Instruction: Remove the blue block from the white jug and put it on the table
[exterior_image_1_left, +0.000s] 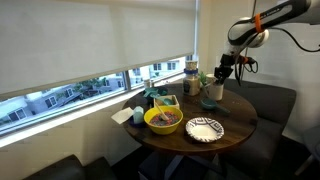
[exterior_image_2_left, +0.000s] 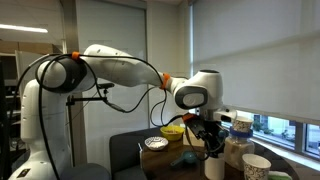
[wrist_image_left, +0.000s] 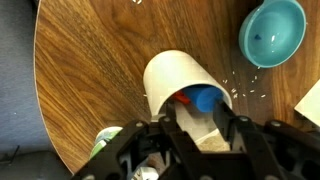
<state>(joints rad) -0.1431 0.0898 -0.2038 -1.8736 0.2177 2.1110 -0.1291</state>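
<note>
The white jug (wrist_image_left: 170, 78) stands on the round dark brown table (wrist_image_left: 90, 70). Inside it lie a blue block (wrist_image_left: 203, 99) and a small red piece (wrist_image_left: 183, 99). My gripper (wrist_image_left: 198, 122) is open right above the jug's mouth, with one finger on each side of the blue block and no grip on it. In both exterior views the gripper (exterior_image_1_left: 222, 70) (exterior_image_2_left: 210, 138) hangs just over the jug (exterior_image_1_left: 213, 92) (exterior_image_2_left: 214, 166).
A teal bowl (wrist_image_left: 272, 30) sits close beside the jug, with pale crumbs scattered between them. A yellow bowl (exterior_image_1_left: 163, 118) and a patterned plate (exterior_image_1_left: 204, 130) stand toward the table's front. Jars (exterior_image_1_left: 191, 77) stand by the window. A cup (exterior_image_2_left: 256, 165) is nearby.
</note>
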